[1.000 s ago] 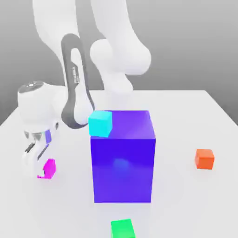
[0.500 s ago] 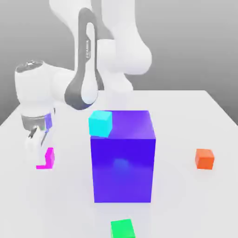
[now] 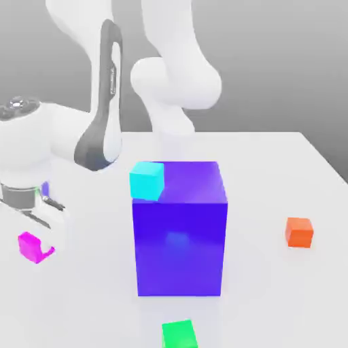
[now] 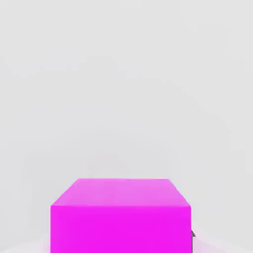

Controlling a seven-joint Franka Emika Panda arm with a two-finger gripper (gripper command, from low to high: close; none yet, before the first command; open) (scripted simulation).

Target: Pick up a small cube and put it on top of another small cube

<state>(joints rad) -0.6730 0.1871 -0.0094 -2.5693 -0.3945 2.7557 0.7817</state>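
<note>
- The end effector (image 3: 46,239) is closed on the magenta cube (image 3: 30,247), near the counter's (image 3: 265,285) edge at the exterior view's left.
- Best to lift straight up, level the cube, then travel high.
- The big blue-violet block (image 3: 179,248) blocks a low path; the cyan cube (image 3: 147,180) sits at its top's left corner.
- Orange cube (image 3: 299,232) toward the counter's right edge; green cube (image 3: 179,335) in front.

in the hand view a bright magenta cube (image 4: 121,230) sat against a pale, plain surface (image 4: 123,89). two of its faces showed, one a deep, even magenta, the other a softer pink (it narrowed away from their shared edge). a tiny dark sliver (image 4: 193,233) poked out just beside the deeper face.
</note>
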